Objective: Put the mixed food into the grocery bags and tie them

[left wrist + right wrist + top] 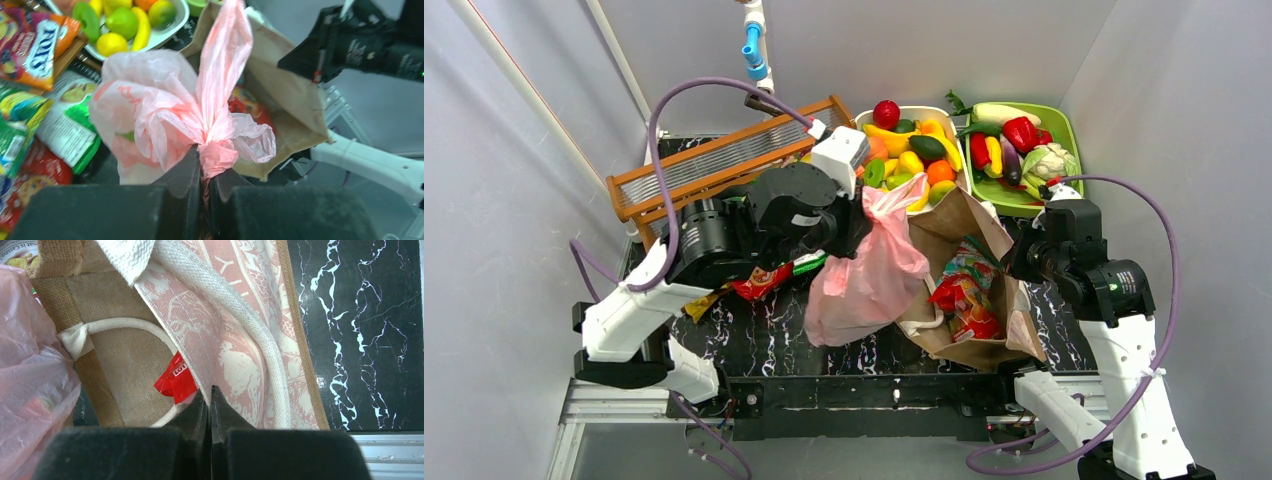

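Pink bag (pixel 869 275): hanging in the air from left gripper, beside brown bag (pixel 949 222); top gathered into a twisted neck, one loop sticking up.
Left fingers (pixel 182 175): pinching that neck, film squeezed btwn them.
Right fingers (pixel 192 415): pressed together at brown bag's rim, beside a red wrapper (pixel 175 382) & white rope handle (pixel 260 340); can't tell if any fabric is caught.
Brown bag: open, standing upright, snack packets (pixel 964 295) inside.
Not bagged: loose packets (pixel 769 278) on table left of pink bag; toy fruit (pixel 914 160) in white basket (pixel 919 108); veg in green tray (pixel 1012 206).
Risk 1: thin film could tear or slip out of the pinch under a hard pull, so the neck unwinds w/o a knot.
Risk 2: a tug on brown bag's rim may tip it over and packets slide out.
Risk 3: closing pink bag now likely leaves food outside.
Hidden: whether a knot exists, since neck's base vanishes btwn fingers; pink bag's contents, only a green blur thru film; table under left arm in top view.
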